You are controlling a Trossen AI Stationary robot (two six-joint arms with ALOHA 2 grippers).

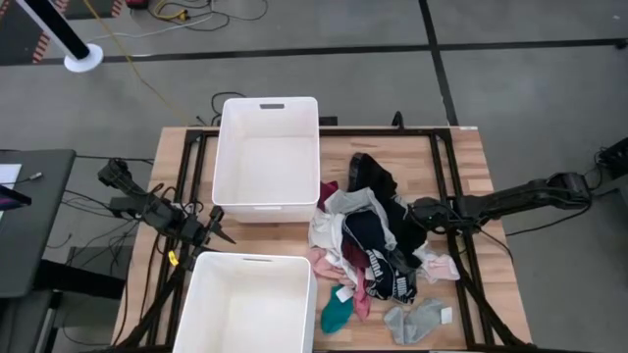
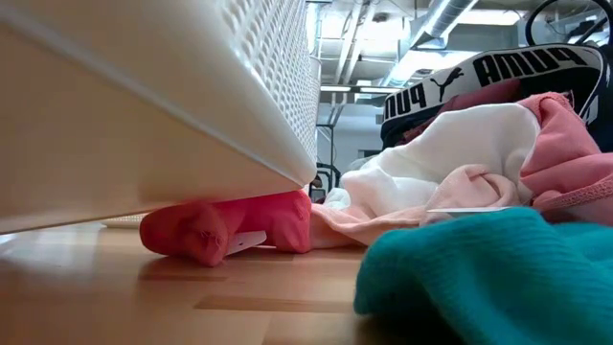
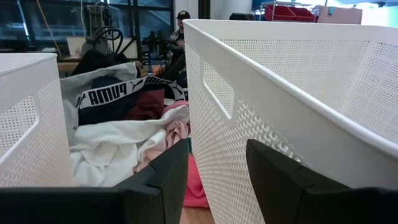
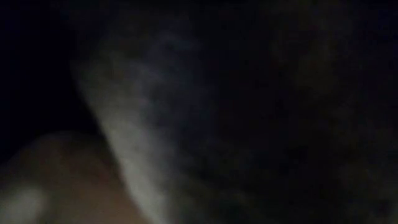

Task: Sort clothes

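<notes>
High view, 2 white bins (image 1: 267,152) beside clothes (image 1: 378,245), left tool (image 1: 221,227) open, empty, right tool's opening unclear.

clothes (image 1: 378,245): loose mixed heap, black/white/pink/maroon, right-centre of table; teal and grey socks at near edge.

Overhead view: even, diffuse light, soft shadows beneath the bins (image 1: 267,152). Low view: near bin wall and teal garment (image 2: 479,273) blurred, bright ceiling glare behind. Right wrist view: almost black, unfocused, nothing identifiable
</notes>
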